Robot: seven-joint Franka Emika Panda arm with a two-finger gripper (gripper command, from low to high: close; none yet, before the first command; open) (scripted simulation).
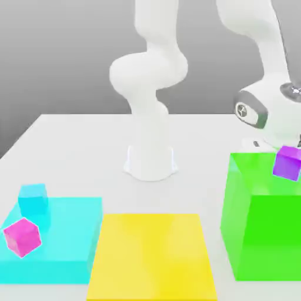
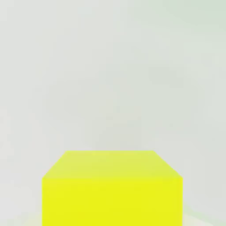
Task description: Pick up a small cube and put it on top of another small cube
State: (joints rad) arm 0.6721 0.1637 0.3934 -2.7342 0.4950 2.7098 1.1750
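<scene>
I read the fingers as closed on the small yellow cube [image 2: 112,190], seen close in the hand view. Pick-up looks complete. Remaining: carry it to the magenta cube [image 1: 22,236], near left on the cyan slab [image 1: 70,235], and stack.

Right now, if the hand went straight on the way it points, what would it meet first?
The small yellow cube, close in front of it. Beyond the cube lies a pale surface, at a depth I cannot judge.

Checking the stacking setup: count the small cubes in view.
4. Cyan cube and magenta cube on the cyan slab; purple cube over the green block; yellow cube in the hand view. Others may be hidden.
</scene>
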